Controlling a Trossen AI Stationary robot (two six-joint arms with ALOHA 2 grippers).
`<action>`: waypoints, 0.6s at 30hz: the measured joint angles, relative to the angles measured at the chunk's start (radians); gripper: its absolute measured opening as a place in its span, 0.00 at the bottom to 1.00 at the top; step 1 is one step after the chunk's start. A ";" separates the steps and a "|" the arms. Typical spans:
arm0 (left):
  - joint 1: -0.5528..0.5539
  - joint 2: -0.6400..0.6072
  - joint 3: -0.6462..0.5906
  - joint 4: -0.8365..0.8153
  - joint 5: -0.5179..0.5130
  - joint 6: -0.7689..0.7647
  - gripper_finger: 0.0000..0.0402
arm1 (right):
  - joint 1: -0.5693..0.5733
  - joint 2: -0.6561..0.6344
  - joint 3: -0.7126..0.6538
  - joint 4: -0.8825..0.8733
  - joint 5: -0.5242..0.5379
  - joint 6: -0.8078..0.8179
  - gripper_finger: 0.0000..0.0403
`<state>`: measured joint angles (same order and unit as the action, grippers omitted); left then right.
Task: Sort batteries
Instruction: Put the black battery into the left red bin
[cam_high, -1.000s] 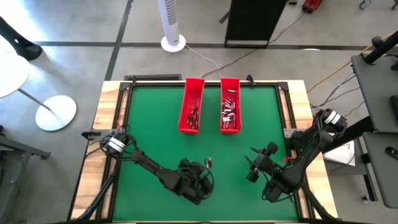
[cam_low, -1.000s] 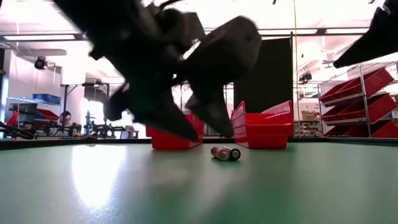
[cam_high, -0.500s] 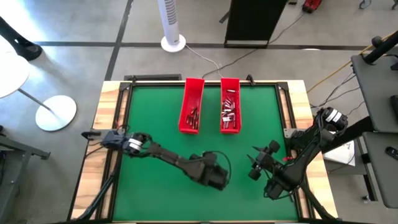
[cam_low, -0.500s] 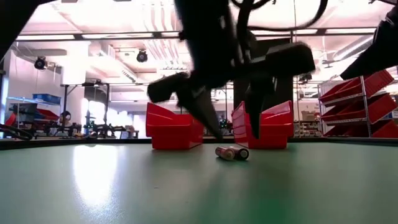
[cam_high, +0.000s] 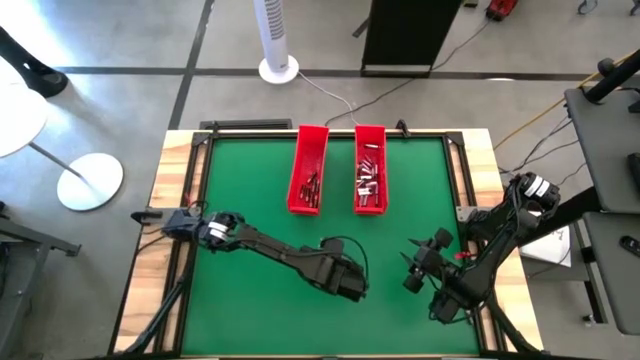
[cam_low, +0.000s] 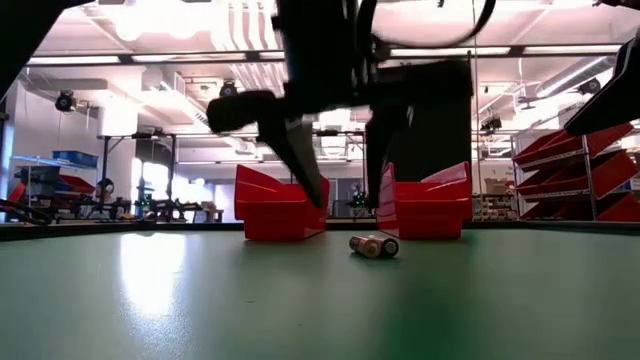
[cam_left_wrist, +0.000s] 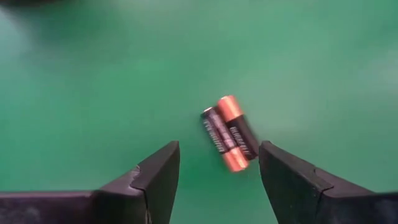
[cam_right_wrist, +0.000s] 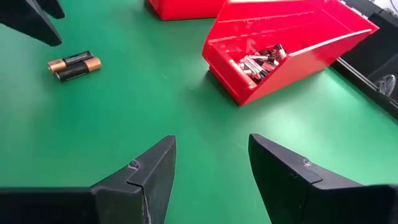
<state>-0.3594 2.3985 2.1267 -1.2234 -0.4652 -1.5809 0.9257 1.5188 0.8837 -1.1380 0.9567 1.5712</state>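
Observation:
Two black batteries with copper ends (cam_left_wrist: 228, 132) lie side by side on the green table (cam_high: 250, 200), also seen in the low view (cam_low: 373, 245) and the right wrist view (cam_right_wrist: 74, 65). My left gripper (cam_left_wrist: 219, 149) hangs open above them, pointing steeply down, fingers (cam_low: 300, 165) clear of the mat; in the high view it (cam_high: 345, 280) hides them. My right gripper (cam_right_wrist: 211, 143) stands open near the table's right edge (cam_high: 415, 270), holding nothing. More batteries (cam_high: 370, 175) lie in the red trays.
Two long red trays (cam_high: 308, 170) (cam_high: 370, 168) stand side by side at the table's far middle, each with several batteries inside; the right one (cam_right_wrist: 292, 43) shows in the right wrist view. Bare green mat lies between the arms and along the near edge.
My left gripper has risen, tipping from a shallow slant to a steep downward point. In the low view its fingers rose higher above the two batteries.

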 joint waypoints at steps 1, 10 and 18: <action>0.006 0.000 -0.014 0.006 0.019 -0.011 0.49 | 0.000 0.000 0.000 0.000 -0.005 0.000 0.49; 0.021 0.000 -0.090 0.111 0.040 -0.033 0.46 | 0.005 0.000 0.000 0.000 -0.019 0.000 0.49; 0.025 0.004 -0.108 0.107 0.057 -0.055 0.46 | 0.005 0.000 0.000 0.000 -0.022 -0.002 0.49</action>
<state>-0.3342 2.4023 2.0190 -1.1163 -0.4080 -1.6359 0.9302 1.5188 0.8837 -1.1379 0.9344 1.5688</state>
